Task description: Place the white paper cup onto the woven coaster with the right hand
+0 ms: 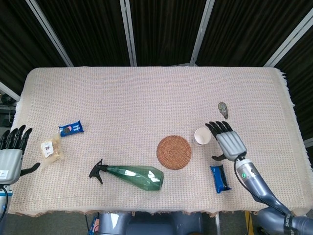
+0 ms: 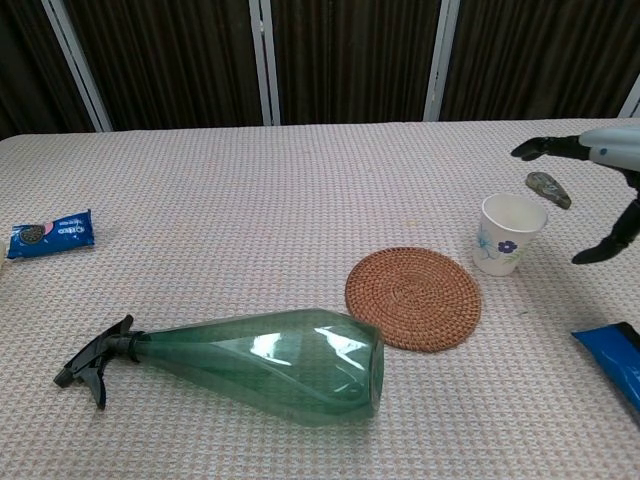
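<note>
The white paper cup with a small blue flower print stands upright on the tablecloth, just right of the round woven coaster. My right hand hovers just right of the cup, fingers spread and empty, apart from the cup. My left hand is held open above the far left table edge, seen only in the head view.
A green spray bottle lies on its side left of the coaster. A blue snack packet lies below the right hand. A small grey object sits behind the cup. Cookie packets lie at the left.
</note>
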Controlling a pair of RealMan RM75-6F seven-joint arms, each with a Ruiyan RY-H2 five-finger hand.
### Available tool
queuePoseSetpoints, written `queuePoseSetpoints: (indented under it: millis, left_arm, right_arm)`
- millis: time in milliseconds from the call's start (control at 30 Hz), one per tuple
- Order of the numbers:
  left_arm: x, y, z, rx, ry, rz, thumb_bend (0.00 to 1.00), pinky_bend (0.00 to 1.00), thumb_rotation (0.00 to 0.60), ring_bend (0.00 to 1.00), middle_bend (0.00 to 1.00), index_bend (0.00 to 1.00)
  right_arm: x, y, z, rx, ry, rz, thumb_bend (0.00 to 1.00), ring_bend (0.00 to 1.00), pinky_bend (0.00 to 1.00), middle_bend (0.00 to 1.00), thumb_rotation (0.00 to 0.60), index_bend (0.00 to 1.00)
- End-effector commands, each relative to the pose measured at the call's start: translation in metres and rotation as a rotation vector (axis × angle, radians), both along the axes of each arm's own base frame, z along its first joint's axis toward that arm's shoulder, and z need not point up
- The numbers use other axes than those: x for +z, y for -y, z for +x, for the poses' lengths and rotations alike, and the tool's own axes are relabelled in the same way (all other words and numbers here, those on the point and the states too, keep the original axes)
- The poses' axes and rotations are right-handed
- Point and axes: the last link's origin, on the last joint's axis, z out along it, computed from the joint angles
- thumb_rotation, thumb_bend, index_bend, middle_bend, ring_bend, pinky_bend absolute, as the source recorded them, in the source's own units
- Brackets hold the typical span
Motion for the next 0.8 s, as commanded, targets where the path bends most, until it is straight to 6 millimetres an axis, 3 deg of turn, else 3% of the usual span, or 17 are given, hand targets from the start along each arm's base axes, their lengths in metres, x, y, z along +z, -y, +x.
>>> queuePoseSetpoints:
  millis: [33,267,433,533,800]
  left_arm:
    - [-0.002,-0.004,-0.001,0.010,-0.009,0.006,0.00,0.00,0.600,0.00,0.00,0.00]
    - [-0.004,-0.006,-0.004,0.033,-0.022,0.009,0.00,0.00,0.600,0.00,0.00,0.00]
    - [-0.005,-0.007,-0.004,0.035,-0.024,0.010,0.00,0.00,0.600,0.00,0.00,0.00]
    - [-0.004,-0.007,-0.004,0.035,-0.023,0.010,0.00,0.00,0.600,0.00,0.00,0.00]
    - [-0.003,-0.006,-0.003,0.032,-0.015,0.012,0.00,0.00,0.600,0.00,0.00,0.00]
  right_arm:
    - [-0.013,0.016,0.009,-0.008,-0.012,0.015,0.00,0.03,0.07,0.08,0.600,0.01]
    - [-0.029,0.027,0.012,-0.034,-0.015,0.028,0.06,0.16,0.22,0.18,0.600,0.07]
    - [-0.036,0.032,0.012,-0.055,-0.009,0.015,0.20,0.28,0.27,0.31,0.600,0.19]
    - [-0.039,0.033,0.013,-0.058,-0.006,0.002,0.25,0.31,0.28,0.35,0.600,0.24]
    - [-0.037,0.031,0.021,-0.029,0.008,-0.019,0.25,0.32,0.28,0.36,0.600,0.24]
